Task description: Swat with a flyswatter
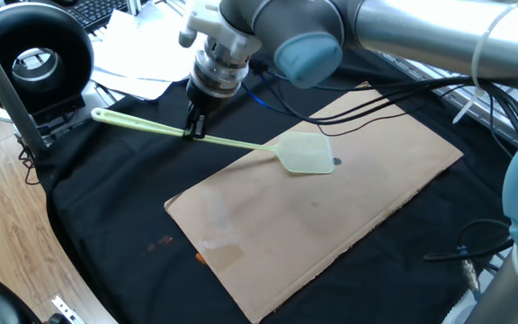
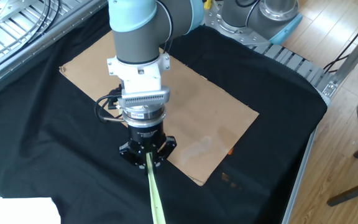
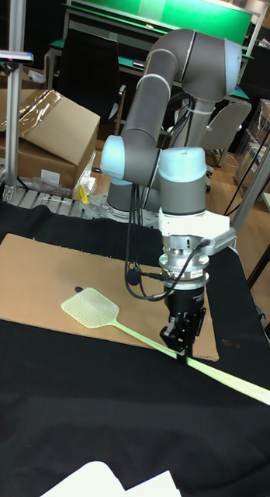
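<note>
A pale green flyswatter, thin-handled with a squarish mesh head, lies slanted with its head over a brown cardboard sheet and its handle reaching out over the black cloth. The gripper clamps the handle partway along, beside the cardboard's edge, the arm's wrist tilted above it.

Flyswatter: pale green plastic, meshed head, smooth thin handle. Beneath it, board: matt brown cardboard, scuffed. Under board, cloth: black, matt, creased. Gripper: black, dull.
</note>
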